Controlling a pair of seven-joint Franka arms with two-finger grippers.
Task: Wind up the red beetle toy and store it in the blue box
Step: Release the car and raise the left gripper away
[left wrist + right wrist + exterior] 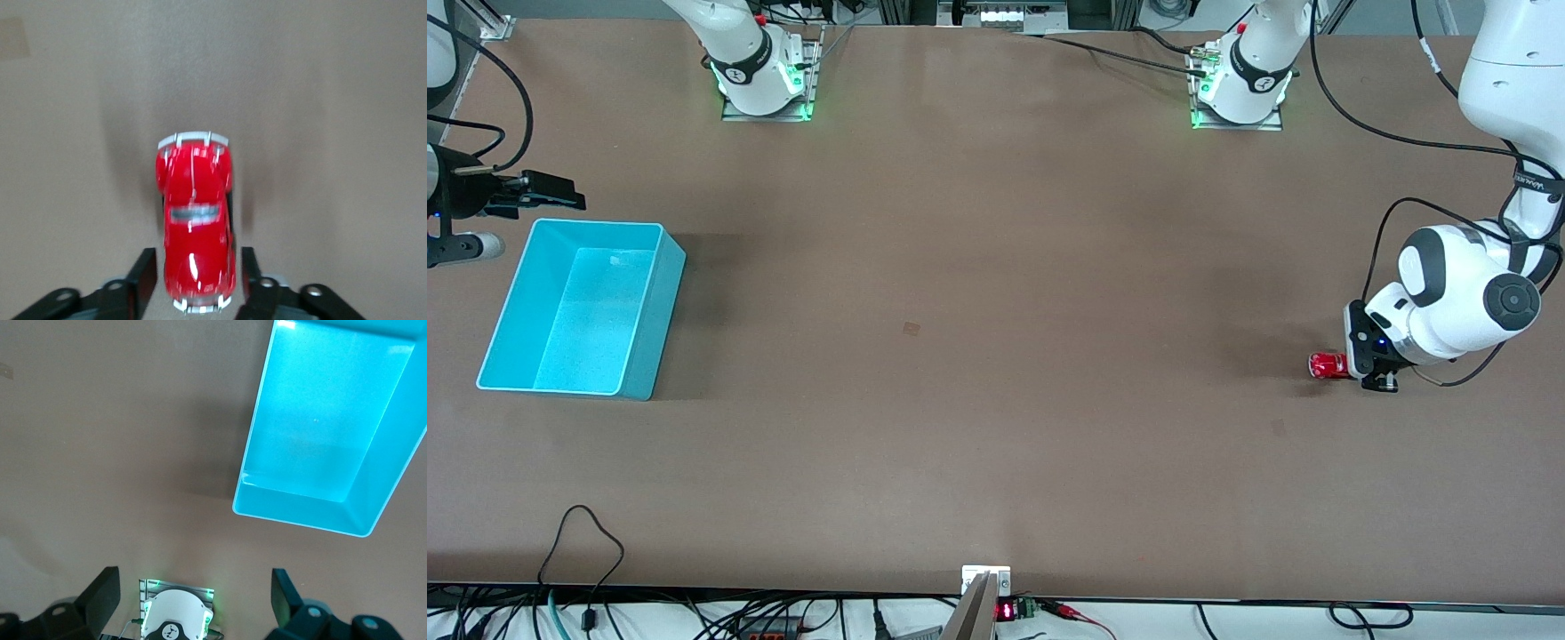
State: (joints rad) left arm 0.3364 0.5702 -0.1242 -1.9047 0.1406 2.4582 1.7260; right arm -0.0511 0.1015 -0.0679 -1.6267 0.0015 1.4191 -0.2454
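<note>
Your table (996,356) carries the box (507,329) at the right arm's end, with nothing in it. Your right gripper (193,600) waits over the table beside it, fingers spread wide and holding nothing. Your left gripper (193,280) is low at the left arm's end, its arm folded down. The car (195,230) sits on the table between the open fingers (141,273), its length along them, its other end pointing out past the tips.

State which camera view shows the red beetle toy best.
The left wrist view: the red beetle toy fills it, between the left gripper fingers. The front view shows only a small red speck; the right wrist view shows none of it.
</note>
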